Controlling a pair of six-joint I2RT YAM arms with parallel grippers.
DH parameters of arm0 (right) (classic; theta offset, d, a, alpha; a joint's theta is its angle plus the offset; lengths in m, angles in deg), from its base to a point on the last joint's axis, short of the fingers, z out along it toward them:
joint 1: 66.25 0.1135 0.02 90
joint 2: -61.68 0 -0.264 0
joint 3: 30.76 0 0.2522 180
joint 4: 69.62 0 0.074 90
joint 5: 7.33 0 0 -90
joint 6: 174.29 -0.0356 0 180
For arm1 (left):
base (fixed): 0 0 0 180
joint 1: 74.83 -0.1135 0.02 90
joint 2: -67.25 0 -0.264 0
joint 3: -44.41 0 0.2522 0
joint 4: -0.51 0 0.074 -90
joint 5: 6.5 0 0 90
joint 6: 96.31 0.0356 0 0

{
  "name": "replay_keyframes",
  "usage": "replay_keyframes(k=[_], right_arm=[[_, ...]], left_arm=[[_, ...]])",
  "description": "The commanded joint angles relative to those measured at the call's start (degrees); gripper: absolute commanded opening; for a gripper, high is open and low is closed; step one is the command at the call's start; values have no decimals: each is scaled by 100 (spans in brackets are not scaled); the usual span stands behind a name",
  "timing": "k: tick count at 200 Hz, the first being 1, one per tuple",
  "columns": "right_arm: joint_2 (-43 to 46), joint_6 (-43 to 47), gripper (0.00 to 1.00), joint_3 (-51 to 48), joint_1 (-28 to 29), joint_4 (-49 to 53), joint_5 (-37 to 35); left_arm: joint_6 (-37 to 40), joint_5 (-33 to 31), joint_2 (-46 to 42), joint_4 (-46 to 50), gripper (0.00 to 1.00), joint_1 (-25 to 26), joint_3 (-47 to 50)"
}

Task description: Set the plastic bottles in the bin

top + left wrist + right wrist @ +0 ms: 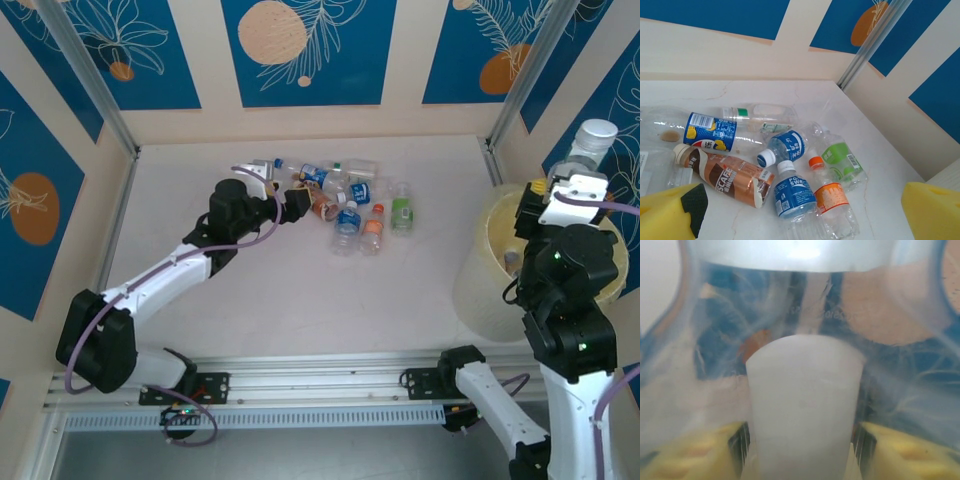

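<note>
1. The left arm [170,265] stretches far across the table [300,310]. The left gripper [292,205] hovers well above the heap's edge, its yellow pads [932,210] spread wide around nothing.
2. The right arm [575,330] stands folded upright. The right gripper [572,170] is above the bin [480,250], pinching a clear bottle [595,138] by its body.
3. The bin stands at the table's right edge. I cannot tell what is inside.
4. The other plastic bottles [350,205] lie heaped near the far wall, well apart from the bin, with blue, brown, green and orange labels.
</note>
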Motion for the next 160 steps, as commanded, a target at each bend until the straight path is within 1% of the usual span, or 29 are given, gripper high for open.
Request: replay_keyframes(k=[1,22,52,59,66,75,84,99,104,129,150,160], right_arm=[[-279,-199,39,-162,-476,161,-324],[-665,-990,39,-208,-1366,908,144],[-756,-1485,39,-454,-2995,1079,1321],[-791,-1571,39,-455,-3335,1178,1496],[-815,-1638,40,-487,-3548,1211,1536],[-823,-1711,42,-531,-3640,1212,1313],[-849,-1844,44,-572,-3667,1288,823],[-953,-2101,52,-717,-3739,1497,267],[-979,-2181,54,-779,-3781,1556,219],[-954,-2303,70,-1267,-3834,1487,117],[-943,-2194,77,-1246,-3800,1450,48],[-997,-2139,80,-1143,-3739,1494,-135]], left_arm=[[-27,141,88,-279,100,-37,-75],[-26,188,122,-205,100,-39,-135],[-9,224,133,-178,100,-42,-154],[-6,232,150,-182,100,-45,-169],[-11,255,169,-165,100,-44,-186],[-11,283,208,-124,100,-52,-245],[-8,322,242,-47,100,-54,-324],[34,416,295,114,100,-68,-480],[46,449,312,158,100,-69,-521],[131,513,339,386,100,-80,-690],[134,489,289,403,100,-97,-660],[135,460,253,378,100,-100,-611]])
